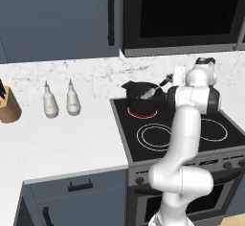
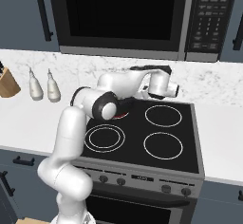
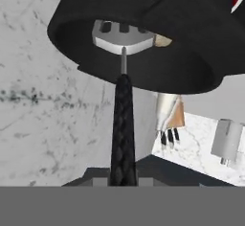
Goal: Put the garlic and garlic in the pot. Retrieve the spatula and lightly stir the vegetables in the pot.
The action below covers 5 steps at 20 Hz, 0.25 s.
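The small black pot (image 1: 139, 98) stands on the stove's rear left burner, which glows red under it. My gripper (image 1: 171, 80) is to the pot's right, above its rim, shut on the spatula's thin black handle (image 3: 123, 124). The spatula (image 1: 152, 92) slants down over the rim, and its silver slotted head (image 3: 122, 38) lies inside the pot (image 3: 143, 9). A pale beige garlic lump (image 3: 162, 40) shows in the pot just beside the head. In the right base view my own arm hides the pot.
Two white bottles (image 1: 50, 104) (image 1: 72, 100) and a wooden knife block (image 1: 8, 106) stand on the counter to the left. The black stove top (image 2: 163, 144) has three unlit burners. A microwave (image 2: 123, 16) hangs above the stove.
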{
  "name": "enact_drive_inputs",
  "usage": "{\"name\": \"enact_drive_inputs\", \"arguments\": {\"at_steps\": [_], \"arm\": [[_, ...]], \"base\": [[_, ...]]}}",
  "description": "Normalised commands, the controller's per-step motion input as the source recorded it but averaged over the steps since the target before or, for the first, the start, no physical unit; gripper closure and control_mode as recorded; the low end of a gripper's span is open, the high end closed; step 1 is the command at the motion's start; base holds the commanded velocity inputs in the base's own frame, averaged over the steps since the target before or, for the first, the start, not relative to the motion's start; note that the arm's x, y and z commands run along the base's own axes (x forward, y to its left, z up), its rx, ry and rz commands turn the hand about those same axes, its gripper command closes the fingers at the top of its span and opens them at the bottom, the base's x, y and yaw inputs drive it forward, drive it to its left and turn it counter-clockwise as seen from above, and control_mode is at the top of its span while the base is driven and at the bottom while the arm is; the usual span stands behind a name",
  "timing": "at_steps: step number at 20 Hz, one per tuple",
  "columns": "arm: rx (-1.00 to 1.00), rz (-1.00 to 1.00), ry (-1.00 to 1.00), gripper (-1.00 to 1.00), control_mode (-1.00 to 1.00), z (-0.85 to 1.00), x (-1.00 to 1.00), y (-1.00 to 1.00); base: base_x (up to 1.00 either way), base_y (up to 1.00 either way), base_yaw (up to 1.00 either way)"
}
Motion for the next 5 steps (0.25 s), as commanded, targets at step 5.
{"name": "enact_drive_inputs", "arguments": {"at_steps": [5], "arm": [[-0.1,0.0,0.04,1.0,-1.0,0.29,-0.38,-0.02]], "base": [[0.0,0.0,0.0]]}}
